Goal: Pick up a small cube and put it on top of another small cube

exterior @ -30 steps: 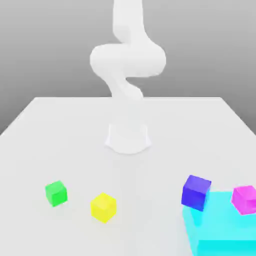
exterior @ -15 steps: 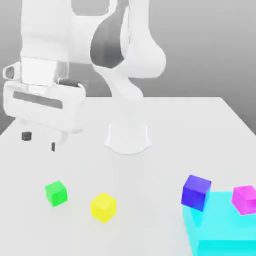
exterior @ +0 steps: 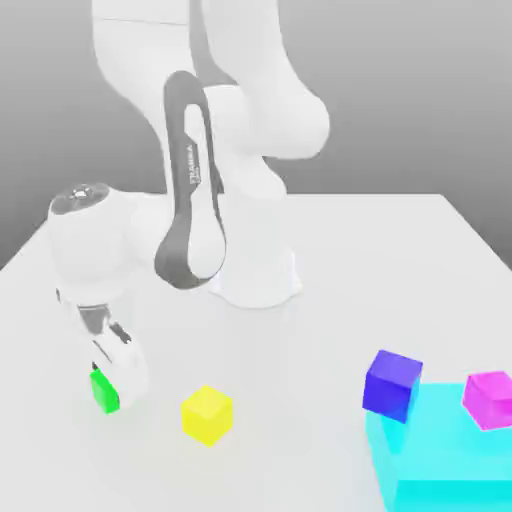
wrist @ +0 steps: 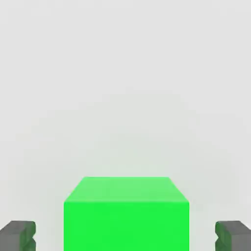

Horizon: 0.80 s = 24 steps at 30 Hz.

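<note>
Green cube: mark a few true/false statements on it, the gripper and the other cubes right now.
1. The green cube sits between the fingers of the gripper. True.
2. The fingers press against its sides. False: a gap shows on each side.
3. The yellow cube is stacked on the green cube. False: it sits apart on the table.
4. The magenta cube rests on the cyan block. True.

Sim test bench: plain white table [exterior: 420,250], flat grey backdrop, toy-coloured blocks.
</note>
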Each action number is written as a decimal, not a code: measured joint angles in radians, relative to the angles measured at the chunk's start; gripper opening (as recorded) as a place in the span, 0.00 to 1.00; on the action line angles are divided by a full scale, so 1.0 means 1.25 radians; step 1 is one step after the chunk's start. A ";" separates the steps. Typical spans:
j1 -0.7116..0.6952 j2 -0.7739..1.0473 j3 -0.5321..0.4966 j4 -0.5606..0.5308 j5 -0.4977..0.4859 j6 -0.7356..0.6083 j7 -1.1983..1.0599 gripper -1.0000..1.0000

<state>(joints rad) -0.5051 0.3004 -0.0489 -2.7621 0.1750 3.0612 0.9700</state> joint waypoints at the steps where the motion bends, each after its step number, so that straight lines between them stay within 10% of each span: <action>1: 0.000 0.000 0.000 0.000 -0.001 0.000 0.001 0.00; 12: 0.040 -0.183 -0.054 -0.034 -0.109 -0.148 0.086 0.00; 24: 0.403 -0.365 0.199 0.109 -0.085 -0.465 0.269 0.00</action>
<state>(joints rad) -0.0010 -0.1559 0.2002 -2.6253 0.0683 2.4802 1.3057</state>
